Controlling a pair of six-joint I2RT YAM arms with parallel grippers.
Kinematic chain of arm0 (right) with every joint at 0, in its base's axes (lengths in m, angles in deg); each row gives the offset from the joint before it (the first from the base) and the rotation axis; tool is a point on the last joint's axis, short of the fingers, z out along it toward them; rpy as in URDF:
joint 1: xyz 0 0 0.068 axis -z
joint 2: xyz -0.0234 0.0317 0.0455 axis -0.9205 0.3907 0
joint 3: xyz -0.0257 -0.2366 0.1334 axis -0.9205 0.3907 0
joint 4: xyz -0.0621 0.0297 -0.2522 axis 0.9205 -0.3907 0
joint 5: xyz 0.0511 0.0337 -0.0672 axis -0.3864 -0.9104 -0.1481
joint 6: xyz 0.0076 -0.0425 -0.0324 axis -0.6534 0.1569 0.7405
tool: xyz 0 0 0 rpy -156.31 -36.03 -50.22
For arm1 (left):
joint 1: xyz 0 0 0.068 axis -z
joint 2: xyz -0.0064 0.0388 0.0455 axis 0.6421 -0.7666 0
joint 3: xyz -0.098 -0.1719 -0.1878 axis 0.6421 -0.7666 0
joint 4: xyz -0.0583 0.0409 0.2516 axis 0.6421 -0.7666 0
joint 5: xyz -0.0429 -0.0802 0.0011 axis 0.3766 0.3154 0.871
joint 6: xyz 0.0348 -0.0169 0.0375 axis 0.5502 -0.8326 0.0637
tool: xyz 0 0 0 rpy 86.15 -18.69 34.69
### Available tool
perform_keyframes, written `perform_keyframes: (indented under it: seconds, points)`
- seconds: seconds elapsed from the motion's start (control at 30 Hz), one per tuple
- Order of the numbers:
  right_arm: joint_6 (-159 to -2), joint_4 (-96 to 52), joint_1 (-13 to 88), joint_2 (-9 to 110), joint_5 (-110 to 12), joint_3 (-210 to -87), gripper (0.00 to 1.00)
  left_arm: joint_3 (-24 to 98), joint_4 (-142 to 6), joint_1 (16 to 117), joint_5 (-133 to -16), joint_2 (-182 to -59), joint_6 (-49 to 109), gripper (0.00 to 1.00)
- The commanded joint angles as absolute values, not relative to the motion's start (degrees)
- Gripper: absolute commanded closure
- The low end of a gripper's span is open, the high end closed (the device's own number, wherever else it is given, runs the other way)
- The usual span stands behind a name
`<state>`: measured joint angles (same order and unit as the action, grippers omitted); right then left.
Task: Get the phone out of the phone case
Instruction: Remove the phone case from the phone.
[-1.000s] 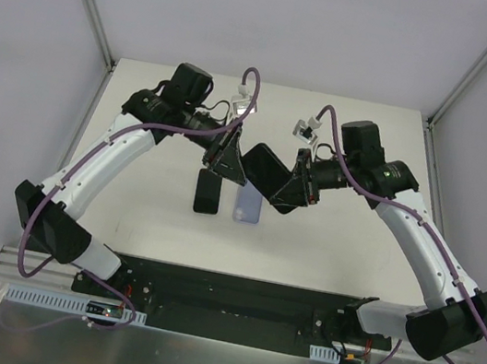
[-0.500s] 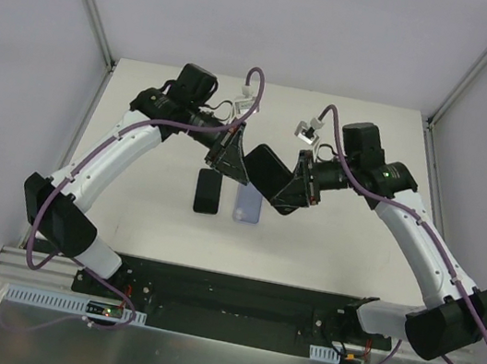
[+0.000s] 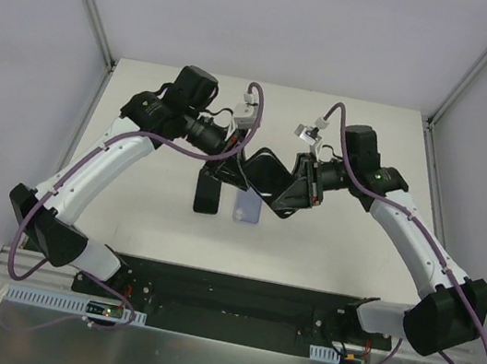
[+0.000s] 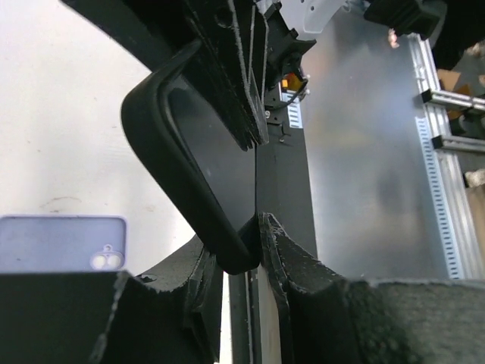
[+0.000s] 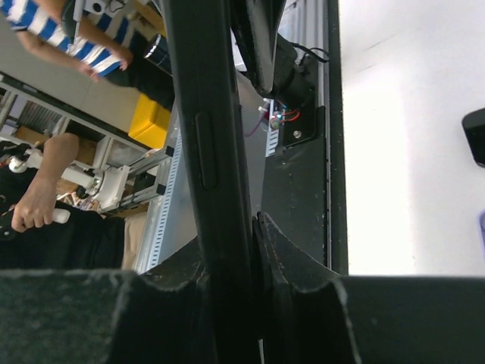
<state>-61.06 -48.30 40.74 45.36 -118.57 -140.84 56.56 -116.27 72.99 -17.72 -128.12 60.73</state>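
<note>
A black phone in a black case (image 3: pixel 267 169) hangs in the air between both arms above the table's middle. My left gripper (image 3: pixel 232 169) is shut on its left corner; in the left wrist view the fingers (image 4: pixel 286 250) pinch the case's rounded rim (image 4: pixel 176 155). My right gripper (image 3: pixel 295 191) is shut on its right end; the right wrist view shows the cased phone edge-on (image 5: pixel 206 129) between the fingers (image 5: pixel 276 246). I cannot tell whether the phone has come apart from the case.
A black phone-shaped slab (image 3: pixel 208 195) and a lavender one with a camera (image 3: pixel 247 207) lie flat on the white table (image 3: pixel 345 246) under the held phone. The lavender one also shows in the left wrist view (image 4: pixel 61 243). The black base rail (image 3: pixel 232 306) runs along the near edge.
The left arm has swung its wrist slightly right and down, and its forearm slightly left and down. The held phone has shifted slightly. Both grippers have kept their hold.
</note>
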Motion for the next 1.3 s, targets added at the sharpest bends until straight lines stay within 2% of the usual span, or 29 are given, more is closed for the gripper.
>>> perform_keyframes:
  seconds: [0.0, 0.4, 0.63, 0.8, 0.83, 0.97, 1.03, 1.2, 1.27]
  points:
    - [-77.8, -34.1, 40.4, 47.1, -122.6, -141.3, 1.00, 59.0, -117.3, 81.8, -19.1, -128.1, 74.3, 1.00]
    - [-80.4, -32.3, 39.7, 47.9, -125.5, -141.6, 1.00, 63.0, -128.7, 87.8, -26.6, -130.8, 89.6, 1.00]
    - [-80.8, -31.9, 39.5, 47.4, -125.7, -141.5, 1.00, 63.6, -128.9, 87.8, -31.7, -132.2, 91.9, 1.00]
    - [-80.0, -32.1, 40.5, 45.2, -123.5, -141.3, 1.00, 63.2, -128.9, 85.6, -34.0, -131.4, 87.2, 1.00]
    - [-78.5, -33.5, 40.7, 44.9, -122.8, -141.5, 1.00, 62.7, -128.9, 84.5, -33.7, -131.1, 85.8, 0.97]
    - [-57.9, -56.8, 40.5, 44.3, -115.6, -147.7, 1.00, 60.9, -128.8, 77.1, -25.5, -128.9, 79.7, 0.54]
    - [-55.2, -58.8, 40.4, 44.2, -113.6, -148.9, 1.00, 60.5, -128.9, 74.2, -22.0, -128.2, 76.2, 0.30]
    - [-54.0, -58.6, 39.0, 43.6, -109.5, -150.6, 1.00, 59.3, -127.5, 72.4, -16.6, -127.8, 68.1, 0.07]
    - [-51.8, -60.8, 38.5, 43.9, -108.7, -152.1, 1.00, 59.7, -126.6, 71.2, -14.9, -128.6, 64.7, 0.05]
